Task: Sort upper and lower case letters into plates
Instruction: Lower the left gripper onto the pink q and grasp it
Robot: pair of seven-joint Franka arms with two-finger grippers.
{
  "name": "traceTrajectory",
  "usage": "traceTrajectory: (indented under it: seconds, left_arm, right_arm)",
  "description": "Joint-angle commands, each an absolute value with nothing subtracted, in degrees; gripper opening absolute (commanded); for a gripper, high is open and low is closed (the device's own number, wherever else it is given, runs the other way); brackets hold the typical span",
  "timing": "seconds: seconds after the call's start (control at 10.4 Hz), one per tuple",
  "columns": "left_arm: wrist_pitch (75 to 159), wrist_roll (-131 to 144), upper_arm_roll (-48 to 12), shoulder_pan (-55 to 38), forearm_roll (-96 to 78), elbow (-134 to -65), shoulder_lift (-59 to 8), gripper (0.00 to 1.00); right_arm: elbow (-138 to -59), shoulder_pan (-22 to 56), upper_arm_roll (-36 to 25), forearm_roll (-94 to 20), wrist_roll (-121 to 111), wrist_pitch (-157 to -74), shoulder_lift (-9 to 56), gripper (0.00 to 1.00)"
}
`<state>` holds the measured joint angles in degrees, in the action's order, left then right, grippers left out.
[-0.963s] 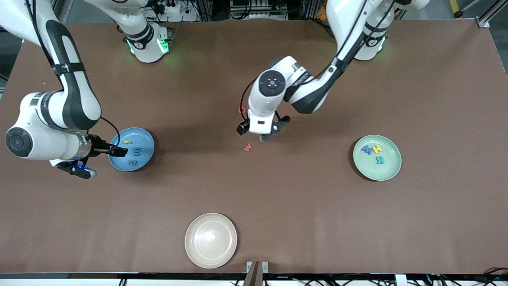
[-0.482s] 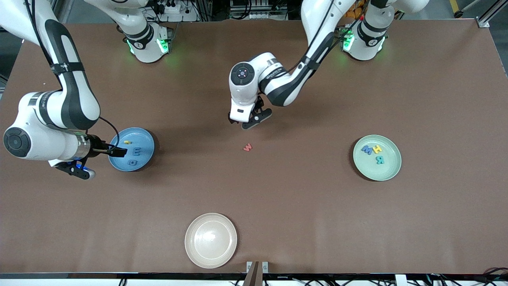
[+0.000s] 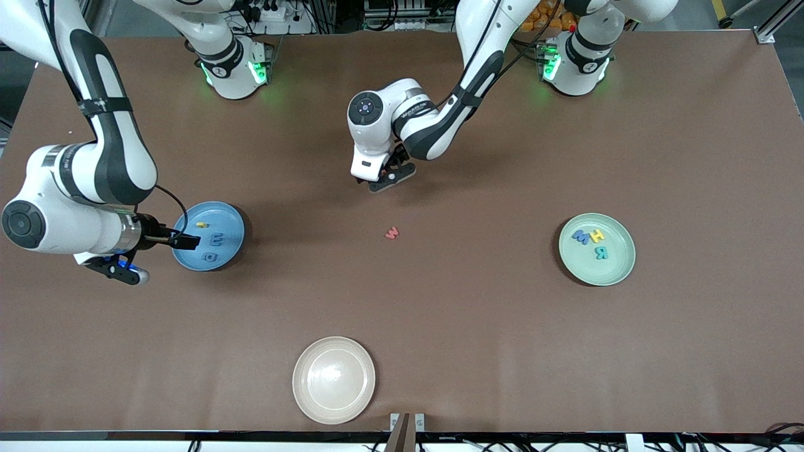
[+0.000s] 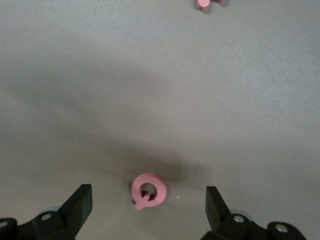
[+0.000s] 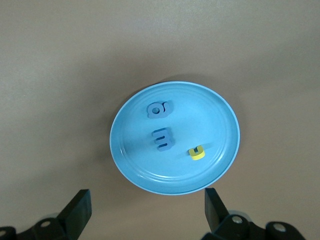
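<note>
My left gripper (image 3: 384,180) hangs open over mid-table, its fingers either side of a pink-red letter Q (image 4: 148,189) lying flat on the table; the left gripper (image 4: 148,205) touches nothing. A red letter w (image 3: 391,233) lies nearer the front camera, and the left wrist view catches that w (image 4: 202,4) too. The sky blue plate (image 3: 232,220) holds a yellow letter (image 3: 201,224) and two blue ones (image 3: 217,240). My right gripper (image 3: 125,270) waits open and empty beside it. The mint green plate (image 3: 619,263) holds blue M (image 3: 580,236), yellow H (image 3: 597,235) and teal R (image 3: 602,253).
A cream-beige plate (image 3: 333,380) stands empty near the table's front edge. The right wrist view looks at the blue plate (image 5: 220,130) with its three letters, the right gripper (image 5: 147,202) just off its rim.
My left arm has swung away from the front camera and toward the right arm's end, leaving the w and stopping over the Q. The right arm has hardly moved.
</note>
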<state>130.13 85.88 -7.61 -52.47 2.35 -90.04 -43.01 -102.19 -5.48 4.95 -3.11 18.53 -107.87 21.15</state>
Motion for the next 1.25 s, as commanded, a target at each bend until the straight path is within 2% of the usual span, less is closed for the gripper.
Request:
traceTrajectory:
  seconds: [0.0,0.48,1.16]
  left_arm:
    - [132.27,87.8,-6.85,-53.79,6.58,-88.77,-45.34,1.0]
    - [134.9,90.87,-6.86,-54.23,7.12,-89.73,-45.35,1.0]
    - [137.29,92.46,-6.77,-55.72,7.21,-92.98,-45.09,0.87]
  right_arm:
    - [-101.78,-5.45,5.1,-2.81,18.9,-106.88,20.3,1.0]
    - [-101.78,-5.71,5.1,-2.81,18.9,-106.88,20.3,1.0]
    - [-99.76,-5.98,4.83,-2.81,18.11,-106.79,20.13,1.0]
